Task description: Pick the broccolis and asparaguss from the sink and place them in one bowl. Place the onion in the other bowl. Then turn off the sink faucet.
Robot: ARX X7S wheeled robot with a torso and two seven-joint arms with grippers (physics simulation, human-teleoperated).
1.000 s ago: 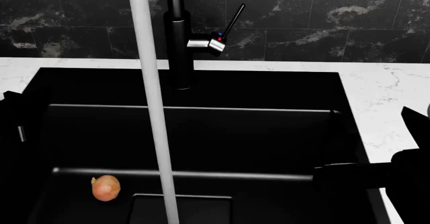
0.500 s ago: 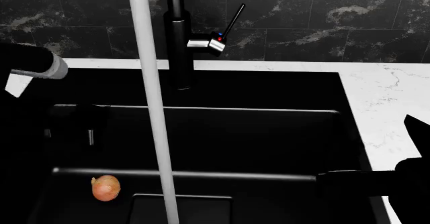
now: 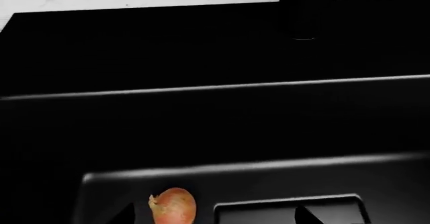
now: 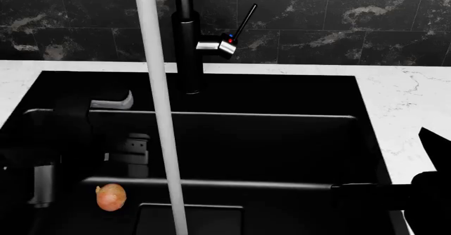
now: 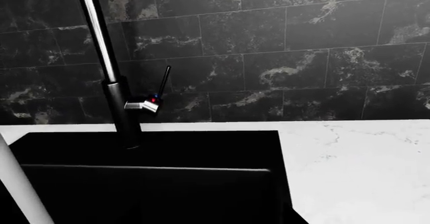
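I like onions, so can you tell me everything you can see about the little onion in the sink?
The onion is small, round and orange-tan, with dry papery-looking skin and a little pointed tip. It lies alone on the dark floor of the black sink, beside the raised edge of the recessed panel. The stream of water falls apart from it and does not hit it. Nothing holds it: in the left wrist view it shows up near the camera, untouched.
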